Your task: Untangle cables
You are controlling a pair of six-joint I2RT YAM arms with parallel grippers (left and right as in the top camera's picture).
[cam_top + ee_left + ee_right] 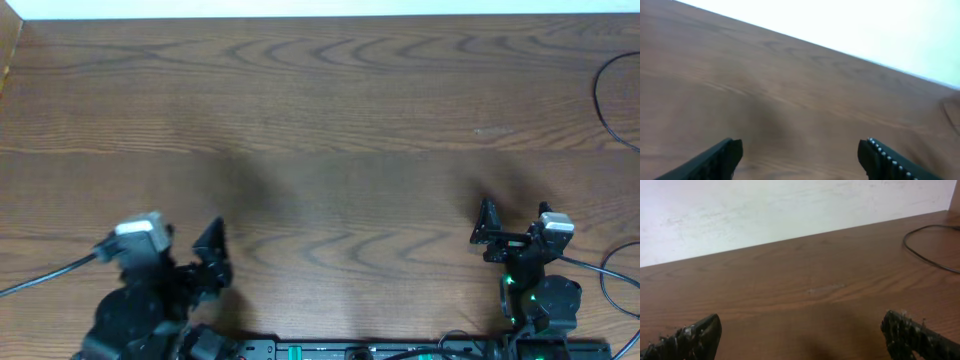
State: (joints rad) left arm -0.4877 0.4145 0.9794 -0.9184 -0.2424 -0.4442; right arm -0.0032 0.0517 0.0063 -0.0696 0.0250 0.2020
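No coil or tangle of cables shows in any view. A thin black cord (600,95) loops in from the table's right edge, also far right in the right wrist view (920,250); I cannot tell whether it is one of the cables. My left gripper (175,245) sits near the front left edge, open, with only bare wood between its fingers (800,149). My right gripper (516,222) sits near the front right, open wide and holding nothing (800,325). The cord lies well beyond it, to the far right.
The brown wooden table (320,120) ends at a white wall along the back. A wooden edge (10,50) stands at the back left corner. Thicker black leads (50,272) (612,272) run off from the left arm and the right arm.
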